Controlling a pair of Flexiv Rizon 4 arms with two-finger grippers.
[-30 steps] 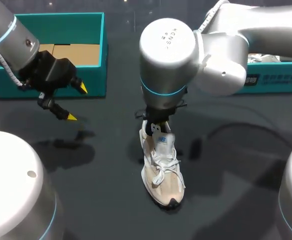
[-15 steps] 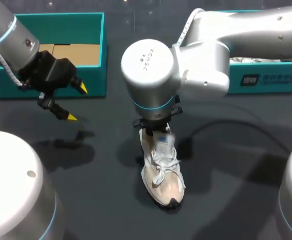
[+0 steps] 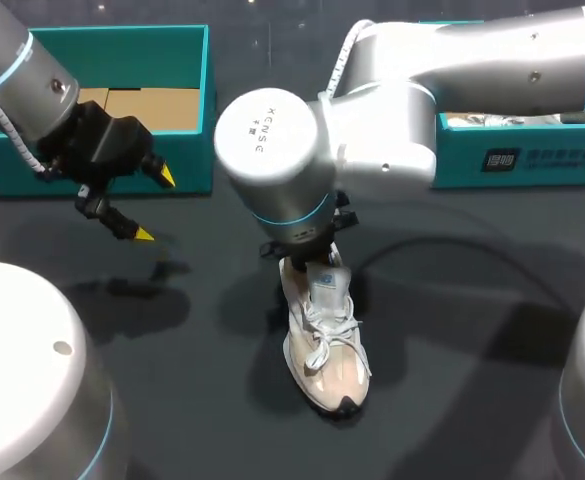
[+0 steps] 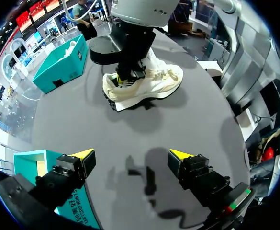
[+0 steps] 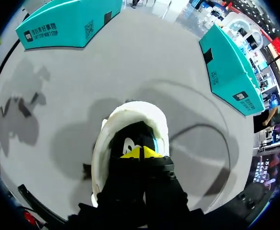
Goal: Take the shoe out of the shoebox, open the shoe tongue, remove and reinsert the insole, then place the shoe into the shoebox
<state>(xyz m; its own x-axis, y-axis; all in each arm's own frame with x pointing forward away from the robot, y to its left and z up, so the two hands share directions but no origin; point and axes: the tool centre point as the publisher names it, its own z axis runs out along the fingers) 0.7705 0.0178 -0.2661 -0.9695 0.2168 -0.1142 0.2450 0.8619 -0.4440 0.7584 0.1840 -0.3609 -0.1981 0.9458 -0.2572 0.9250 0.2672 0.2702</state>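
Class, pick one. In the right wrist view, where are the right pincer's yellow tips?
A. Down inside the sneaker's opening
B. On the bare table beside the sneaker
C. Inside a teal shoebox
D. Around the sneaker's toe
A: in the right wrist view the right pincer has both yellow tips close together down in the opening of the sneaker, whose white collar rings them.

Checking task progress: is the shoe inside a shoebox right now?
No, the shoe stands on the dark table, outside the left teal box and the right teal box.
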